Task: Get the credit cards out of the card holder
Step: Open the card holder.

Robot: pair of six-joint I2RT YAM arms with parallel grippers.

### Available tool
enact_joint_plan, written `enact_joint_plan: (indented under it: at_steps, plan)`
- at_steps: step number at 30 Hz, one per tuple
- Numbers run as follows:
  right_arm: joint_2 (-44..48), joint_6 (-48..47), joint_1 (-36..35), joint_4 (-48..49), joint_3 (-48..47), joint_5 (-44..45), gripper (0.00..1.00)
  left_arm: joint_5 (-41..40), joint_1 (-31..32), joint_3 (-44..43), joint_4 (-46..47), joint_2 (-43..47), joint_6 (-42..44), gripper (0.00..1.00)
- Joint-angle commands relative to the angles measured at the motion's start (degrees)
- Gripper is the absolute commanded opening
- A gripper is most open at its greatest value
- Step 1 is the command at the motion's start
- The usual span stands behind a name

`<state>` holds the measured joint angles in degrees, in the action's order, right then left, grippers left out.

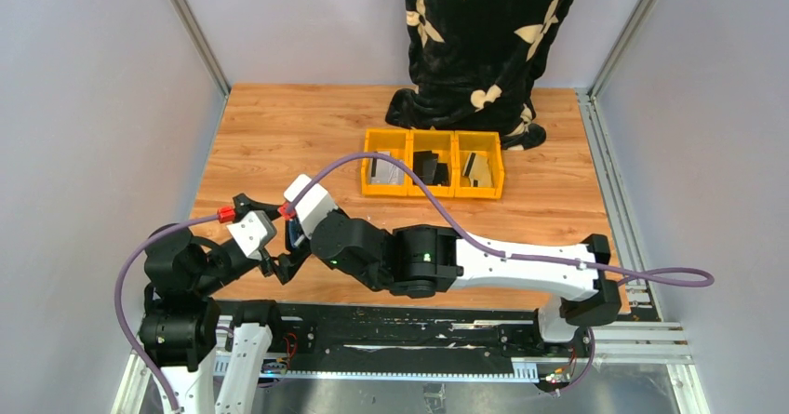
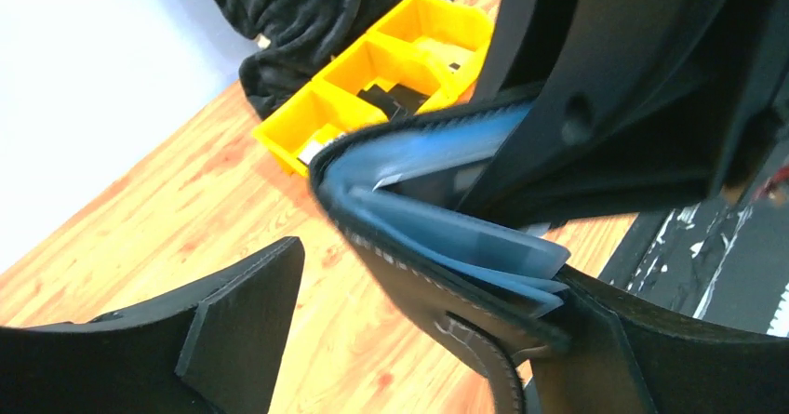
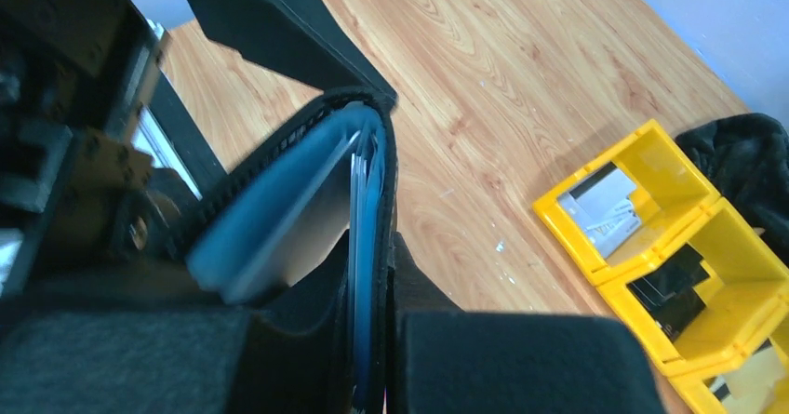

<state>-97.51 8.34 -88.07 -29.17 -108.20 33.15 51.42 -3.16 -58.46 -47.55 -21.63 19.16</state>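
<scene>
The black card holder hangs open in the air over the table's near left part. My right gripper is shut on one flap of it; in the right wrist view the jaws pinch black leather and blue sleeves. The other flap bulges left with a greyish card in its sleeve. My left gripper is open around the holder's lower flap. The left finger stands apart from the flap and the right finger is against it. Blue sleeves with cards stick out.
Three joined yellow bins holding dark and pale items stand at the back middle, also in the left wrist view and the right wrist view. A black patterned cloth hangs behind them. Grey walls stand on both sides.
</scene>
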Motion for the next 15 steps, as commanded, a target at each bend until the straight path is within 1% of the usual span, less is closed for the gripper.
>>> enact_joint_plan:
  at_steps: [1,5,8,10,12,13,15]
  plan:
    - [7.64,-2.45,-0.15,3.43,7.48,-2.71,0.00,-2.81,0.28,-0.79,-2.95,0.10,5.02,0.88]
    - [13.30,-2.03,1.65,6.14,14.40,-9.62,0.00,0.98,0.30,-1.87,-3.89,-0.38,3.14,0.81]
    - [18.07,-1.98,2.80,10.14,19.94,-15.98,0.00,3.25,0.27,-3.15,-4.40,-1.05,1.92,0.70]
    - [20.29,-1.94,3.54,12.81,22.72,-18.95,0.00,4.99,0.26,-4.17,-4.82,-1.70,0.84,0.65]
    - [21.96,-1.17,5.00,14.46,24.67,-23.19,0.00,7.21,0.30,-5.41,-5.28,-2.43,-0.97,0.63]
    - [22.60,-0.92,5.66,15.27,25.45,-25.45,0.00,8.34,0.26,-5.82,-5.39,-2.88,-2.12,0.64]
    - [23.90,-0.05,7.14,16.89,27.15,-29.63,0.00,11.26,0.26,-7.01,-5.81,-3.85,-4.93,0.72]
